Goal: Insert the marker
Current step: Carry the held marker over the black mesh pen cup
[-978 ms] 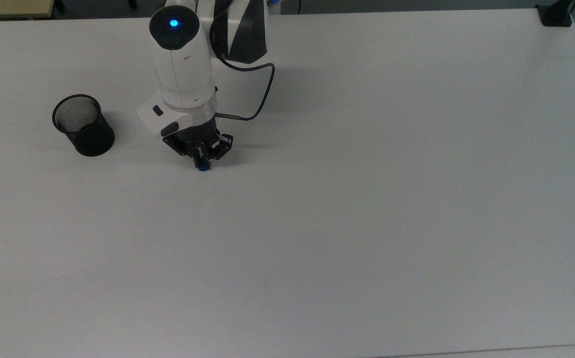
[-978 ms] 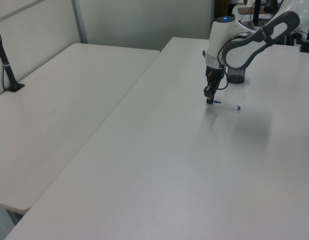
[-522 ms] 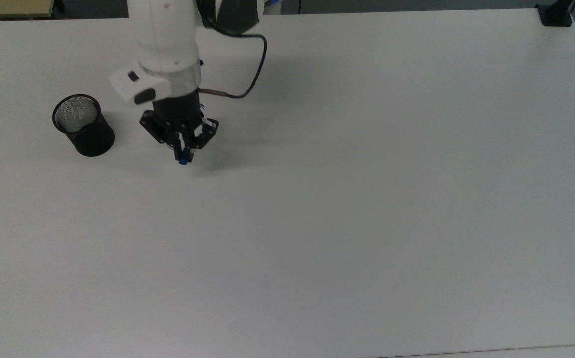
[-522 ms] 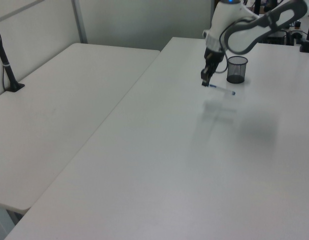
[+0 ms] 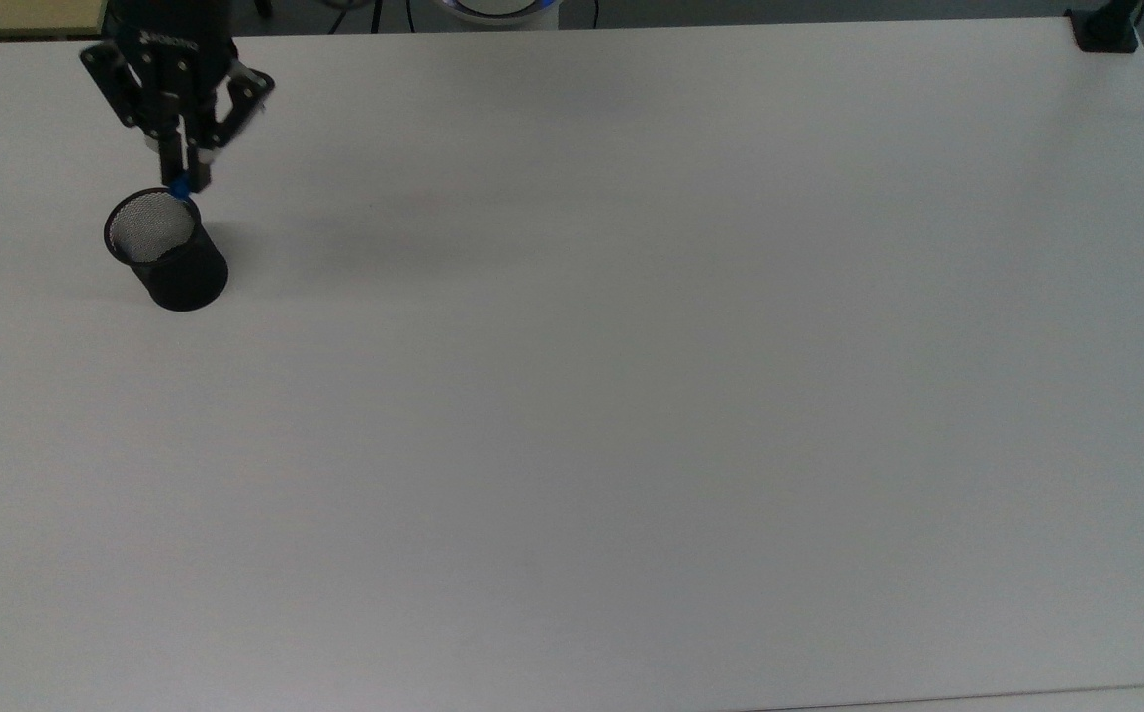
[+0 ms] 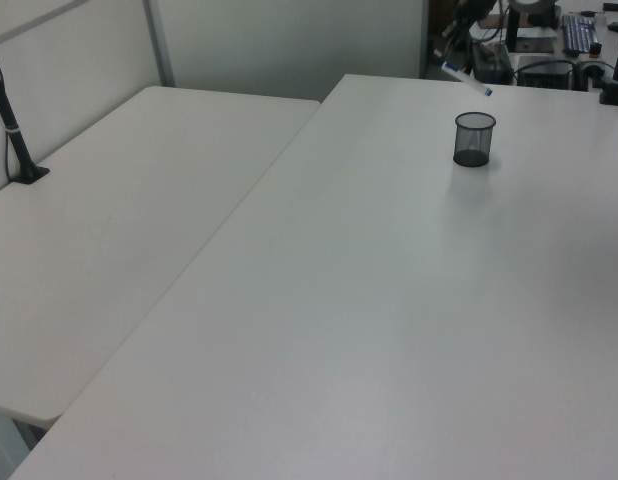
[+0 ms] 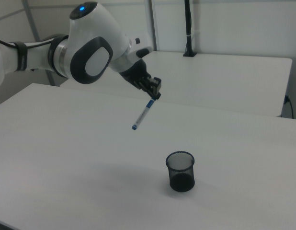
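Pinching the marker [image 7: 142,114] by its capped upper end, my gripper [image 7: 155,94] is hanging high above the white table [image 5: 631,396], fingers pressed onto the barrel. Below my fingertips the marker is slanting down and away, its small blue tip the lowest point, nothing touching it but me. In the top view my gripper [image 5: 181,168] is sitting just beyond the rim of the black mesh cup [image 5: 164,249], with a speck of the marker's blue [image 5: 179,188] right at that rim. In the right view the black mesh cup [image 7: 180,171] is standing well below me and off toward the right view's right, upright, mouth open, apparently with nothing in it.

I am judging this as the carry-over step, with insertion not yet begun. To do it well, I am thinking about the tip, not my fingers: the low end needs to arrive over the mouth first, since it is trailing off to 1 side of my grip. Tipping the marker closer to upright would make the drop cleaner. Only 1 opening matters, and it is fairly narrow.

In the left view the marker [image 6: 467,79] is showing above and behind the black mesh cup [image 6: 474,138]. Nothing is standing between me and the cup. The light cup could topple if the tip catches its rim.
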You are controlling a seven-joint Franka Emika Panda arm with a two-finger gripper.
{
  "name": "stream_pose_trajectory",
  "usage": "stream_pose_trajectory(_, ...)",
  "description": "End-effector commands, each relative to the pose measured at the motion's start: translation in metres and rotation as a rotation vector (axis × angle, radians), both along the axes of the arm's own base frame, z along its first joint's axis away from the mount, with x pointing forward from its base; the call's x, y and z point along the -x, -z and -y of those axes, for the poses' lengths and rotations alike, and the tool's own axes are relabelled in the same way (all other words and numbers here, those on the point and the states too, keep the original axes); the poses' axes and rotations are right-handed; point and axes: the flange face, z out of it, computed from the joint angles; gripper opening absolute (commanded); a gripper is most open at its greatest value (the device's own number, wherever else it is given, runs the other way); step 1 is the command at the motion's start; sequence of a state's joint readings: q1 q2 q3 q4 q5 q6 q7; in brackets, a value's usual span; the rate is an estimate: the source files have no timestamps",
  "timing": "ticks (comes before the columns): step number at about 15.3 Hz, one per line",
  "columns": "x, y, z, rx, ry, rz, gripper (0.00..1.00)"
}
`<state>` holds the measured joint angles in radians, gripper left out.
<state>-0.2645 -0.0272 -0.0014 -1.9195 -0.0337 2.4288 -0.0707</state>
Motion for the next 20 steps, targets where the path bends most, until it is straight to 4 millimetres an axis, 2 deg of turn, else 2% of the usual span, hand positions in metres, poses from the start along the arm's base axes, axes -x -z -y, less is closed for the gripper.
stream_pose_trajectory(1, 0.029, -0.008, 0.041, -0.003, -0.059, 0.045, 0.02)
stream_pose_trajectory(5, 0.042, 0.001, 0.075, -0.036, -0.079, 0.124, 0.02)
stream_pose_trajectory(9, 0.041, 0.020, 0.089, 0.025, -0.105, 0.209, 0.02)
stream_pose_trajectory(12, 0.048, 0.035, 0.108, 0.064, -0.170, 0.214, 0.03)
stream_pose_trajectory(13, 0.047, 0.048, 0.112, 0.056, -0.189, 0.207, 0.03)
stream_pose_trajectory(15, 0.048, 0.060, 0.118, 0.060, -0.183, 0.247, 0.03)
stream_pose_trajectory(16, 0.048, 0.073, 0.120, 0.075, -0.179, 0.254, 0.03)
stream_pose_trajectory(20, 0.041, 0.101, 0.120, 0.084, -0.159, 0.287, 0.03)
